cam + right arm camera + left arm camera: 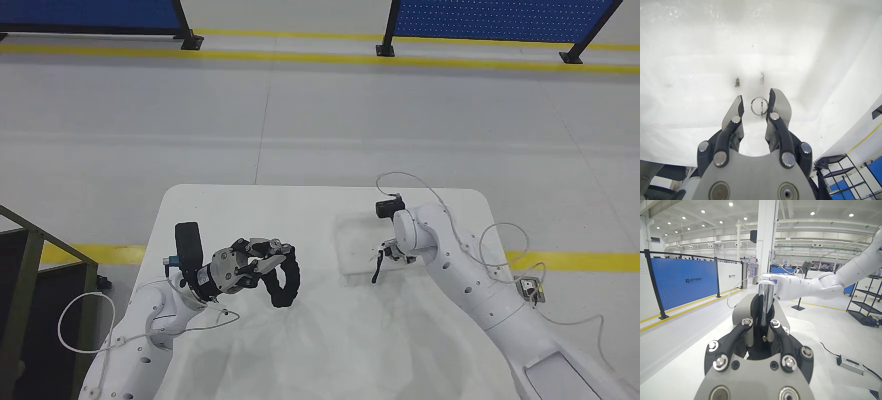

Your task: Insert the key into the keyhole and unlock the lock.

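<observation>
- My left gripper (762, 306) is clamped on the lock (765, 292), chrome barrel jutting past my fingertips.
- My right gripper (755, 103) is partly open; the key (762, 91) stands edge-up between my fingers, not yet pinched.
- I judge grasping, inserting and turning all remain.

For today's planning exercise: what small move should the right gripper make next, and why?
Probably close the right gripper on the key: it stands between the open fingers, ungripped, while the left gripper holds the lock.

White table (330, 345), key (762, 108) with ring standing in a white block on it
</observation>
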### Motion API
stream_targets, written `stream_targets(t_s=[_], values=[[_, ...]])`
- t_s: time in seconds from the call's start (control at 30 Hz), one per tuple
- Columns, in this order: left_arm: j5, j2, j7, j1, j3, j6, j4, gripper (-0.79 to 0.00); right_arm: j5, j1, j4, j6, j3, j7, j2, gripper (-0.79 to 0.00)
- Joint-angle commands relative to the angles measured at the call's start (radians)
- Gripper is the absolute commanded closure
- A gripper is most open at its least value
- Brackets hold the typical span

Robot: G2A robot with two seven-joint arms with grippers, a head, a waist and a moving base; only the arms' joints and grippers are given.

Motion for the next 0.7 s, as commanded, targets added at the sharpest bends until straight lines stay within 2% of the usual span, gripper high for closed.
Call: stream_targets(t_s=[0.0,0.03,0.07,0.33,0.67], values=[[0.000,0.000,0.000,0.000,0.000,0.000,0.000,0.000,-0.007,0.001,0.007,-0.002,0.001,0.002,-0.003,-0.105],[0.000,0.000,0.000,0.000,0.000,0.000,0.000,0.000,-0.012,0.002,0.009,-0.002,0.002,0.002,-0.004,-0.028],[0.000,0.000,0.000,0.000,0.000,0.000,0.000,0.000,-0.014,0.003,0.011,-0.004,0.004,0.004,-0.005,0.000],[0.000,0.000,0.000,0.000,0.000,0.000,0.000,0.000,-0.069,0.010,-0.001,-0.034,0.038,0.034,-0.005,0.000],[0.000,0.000,0.000,0.000,0.000,0.000,0.000,0.000,-0.063,0.023,-0.081,-0.108,0.139,0.108,0.002,0.000]])
